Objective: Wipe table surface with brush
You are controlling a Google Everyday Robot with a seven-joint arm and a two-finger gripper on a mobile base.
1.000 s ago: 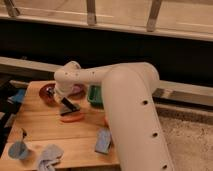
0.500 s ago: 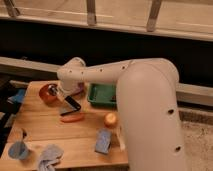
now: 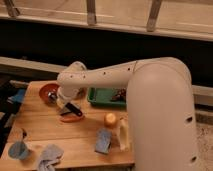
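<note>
Since the earlier frames the bulky white robot arm [image 3: 105, 76] has swung rightward, so its thick upper section now fills the right of the view, while the green plastic tray [image 3: 101, 105] and a small round orange object [image 3: 110, 119] that it covered are exposed. The gripper [image 3: 66, 103] has stayed low over the left half of the table, just right of a shallow red bowl [image 3: 47, 92]. It is clenched on the small dish brush [image 3: 73, 108], whose short straight black handle slants down and to the right from under the wrist. The brush head is mostly hidden beneath the wrist, and whether it touches the wood cannot be told. Just below the handle lies a thin orange-red stick [image 3: 73, 119]. The light brown wooden tabletop of jointed planks [image 3: 75, 136] also carries a blue rectangular sponge block [image 3: 103, 140] near its front edge, a pale upright container [image 3: 123, 135] beside the sponge, a blue-grey cup [image 3: 17, 149] at the front left corner and a crumpled grey cloth [image 3: 49, 155] next to it. Behind the table runs a dark wall band, and above it a pale floor with metal railing posts [image 3: 91, 14].
</note>
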